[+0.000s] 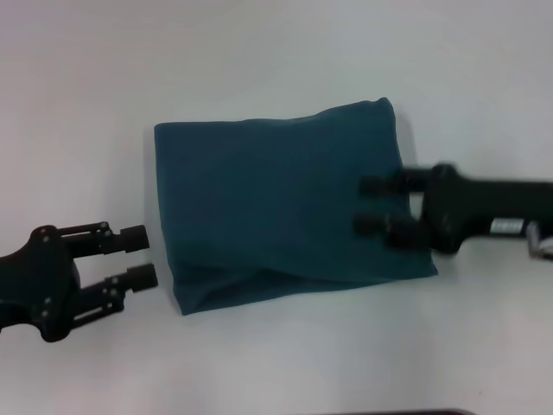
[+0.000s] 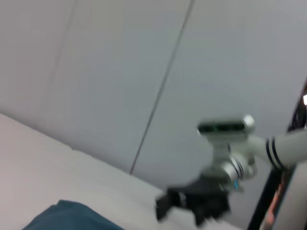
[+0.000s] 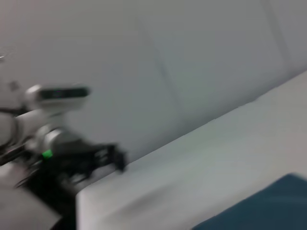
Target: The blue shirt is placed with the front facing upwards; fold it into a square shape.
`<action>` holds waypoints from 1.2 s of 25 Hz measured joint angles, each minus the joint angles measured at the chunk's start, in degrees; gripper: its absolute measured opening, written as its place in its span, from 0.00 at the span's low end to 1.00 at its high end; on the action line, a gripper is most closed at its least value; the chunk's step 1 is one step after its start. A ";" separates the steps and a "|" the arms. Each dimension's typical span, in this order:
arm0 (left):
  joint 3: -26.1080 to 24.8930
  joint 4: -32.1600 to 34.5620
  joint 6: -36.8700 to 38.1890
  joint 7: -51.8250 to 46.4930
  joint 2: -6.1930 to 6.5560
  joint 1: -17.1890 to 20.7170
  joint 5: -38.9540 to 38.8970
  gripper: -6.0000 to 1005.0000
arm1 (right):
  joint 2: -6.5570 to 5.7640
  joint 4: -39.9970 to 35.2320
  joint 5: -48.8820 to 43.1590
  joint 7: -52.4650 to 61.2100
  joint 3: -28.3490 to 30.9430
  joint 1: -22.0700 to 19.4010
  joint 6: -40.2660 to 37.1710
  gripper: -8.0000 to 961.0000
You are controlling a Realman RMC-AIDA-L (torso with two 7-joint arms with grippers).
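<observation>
Teal blue shirt (image 1: 276, 203) already lies folded square on the surface (image 1: 259, 52); left gripper (image 1: 143, 258) and right gripper (image 1: 373, 205), both unclenched and empty, next need only retreat.

The blue shirt (image 1: 276, 212) is folded, so its lettering and neck label are hidden. The right hand (image 1: 373, 206) covers part of the cloth near the shirt's right edge. Both wrist views are blurred and catch only a cut-off corner of the shirt. The left hand (image 1: 143, 257) has its arm cut off at the head view's edge.
</observation>
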 joint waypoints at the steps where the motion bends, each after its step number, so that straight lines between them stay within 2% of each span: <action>1: -1.02 1.41 0.00 -0.29 0.07 0.01 -0.01 0.61 | 0.00 0.70 0.01 -0.83 -1.13 0.02 -0.26 0.64; 4: -2.93 1.97 0.15 1.08 -0.72 0.65 -0.30 0.52 | 0.38 2.54 0.16 -2.36 -4.32 0.58 -0.44 0.67; 6: -3.26 1.27 0.13 4.39 -1.57 1.44 -0.55 0.55 | 0.57 3.61 0.26 -4.00 -6.04 0.82 -0.48 0.67; 8: -3.17 1.26 0.08 7.19 -1.80 1.97 -0.59 0.58 | 0.63 4.50 0.26 -6.39 -7.75 0.92 -0.48 0.68; 9: -2.88 1.39 -0.02 8.20 -1.73 2.17 -0.44 0.60 | 0.65 4.87 0.26 -7.56 -8.65 0.92 -0.48 0.68; 15: 0.36 1.46 -0.21 10.43 -0.33 2.44 3.29 0.83 | 0.80 6.85 0.42 -16.10 -14.48 1.14 -1.10 0.72; 18: 2.10 1.50 -0.20 9.89 0.16 2.11 5.10 0.90 | 0.81 6.43 0.63 -16.82 -17.53 1.41 -0.11 0.74; 20: 2.69 1.27 -0.24 9.00 0.39 2.04 5.77 0.94 | 0.77 6.21 1.09 -17.09 -17.57 1.28 0.10 0.74; 26: 3.77 1.08 -0.37 7.42 1.50 1.10 7.43 0.94 | 0.40 6.18 6.66 -20.20 -17.15 -0.06 0.37 0.73; 30: 5.49 1.34 -0.83 6.83 1.53 0.19 8.08 0.94 | 0.38 6.48 7.02 -20.29 -17.04 -0.21 0.71 0.73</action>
